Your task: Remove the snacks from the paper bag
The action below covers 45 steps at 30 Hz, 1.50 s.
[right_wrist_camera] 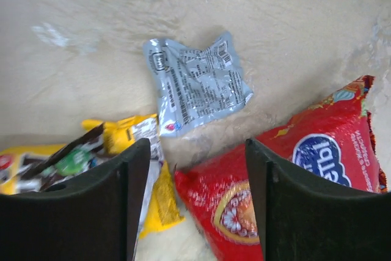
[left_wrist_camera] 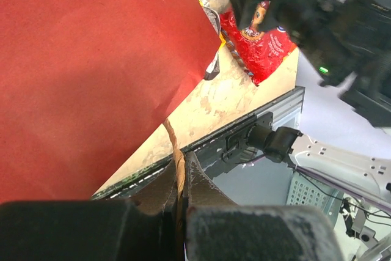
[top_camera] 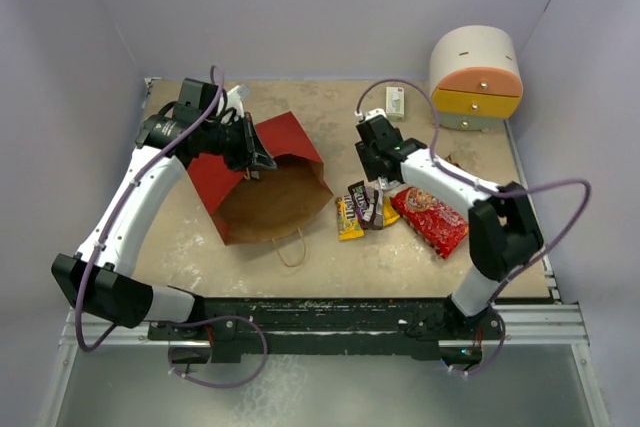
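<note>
Beside paper bag (top_camera: pixel 262 179), snacks (top_camera: pixel 372 207), drawer chest (top_camera: pixel 477 77)

Table (top_camera: pixel 200 247): paper bag (top_camera: pixel 280 202), snacks (top_camera: pixel 365 209), chest (top_camera: pixel 477 72)

Crisp packet (right_wrist_camera: pixel 317 169) cut off at right edge; yellow candy pack (right_wrist_camera: pixel 24 166) partly behind right tool (right_wrist_camera: pixel 194 151); bag (left_wrist_camera: pixel 91 77) cropped top-left in left wrist view.

the left gripper (left_wrist_camera: pixel 181 181) pinches the thin string handle (left_wrist_camera: pixel 173 142) of the red paper bag (left_wrist_camera: pixel 91 71), a red crisp packet (left_wrist_camera: pixel 263 50) lying on the table (left_wrist_camera: pixel 232 96) beyond.
</note>
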{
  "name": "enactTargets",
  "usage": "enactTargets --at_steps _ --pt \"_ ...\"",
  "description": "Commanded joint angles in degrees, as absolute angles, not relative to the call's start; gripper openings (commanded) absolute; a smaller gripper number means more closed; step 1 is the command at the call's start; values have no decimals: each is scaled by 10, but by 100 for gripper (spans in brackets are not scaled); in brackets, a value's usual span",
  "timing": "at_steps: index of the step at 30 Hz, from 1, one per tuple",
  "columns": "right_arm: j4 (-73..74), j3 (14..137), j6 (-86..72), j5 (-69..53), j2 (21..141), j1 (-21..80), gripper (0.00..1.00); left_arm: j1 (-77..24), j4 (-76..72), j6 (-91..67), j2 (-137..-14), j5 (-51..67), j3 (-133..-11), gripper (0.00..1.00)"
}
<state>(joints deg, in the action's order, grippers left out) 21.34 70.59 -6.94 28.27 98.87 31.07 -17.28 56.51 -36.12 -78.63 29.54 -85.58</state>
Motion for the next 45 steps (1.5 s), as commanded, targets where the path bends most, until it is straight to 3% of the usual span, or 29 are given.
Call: enactTargets --at_steps 1,10,21,30,34,45 --pt "232 723 -87 203 874 312 68 -172 553 -348 -765 285 -870 0" --pt "154 614 -101 -101 753 316 65 -172 558 -352 -761 256 -873 0" --pt "-90 527 -80 -117 688 485 64 -171 579 -345 -790 242 -926 0" --pt "-237 564 106 -172 835 572 60 -171 602 -342 -791 246 -930 0" --pt "-307 589 244 -206 911 590 65 -171 605 -345 -799 259 -937 0" --pt "-385 714 431 -193 1118 591 73 -171 639 -319 -818 277 -972 0"
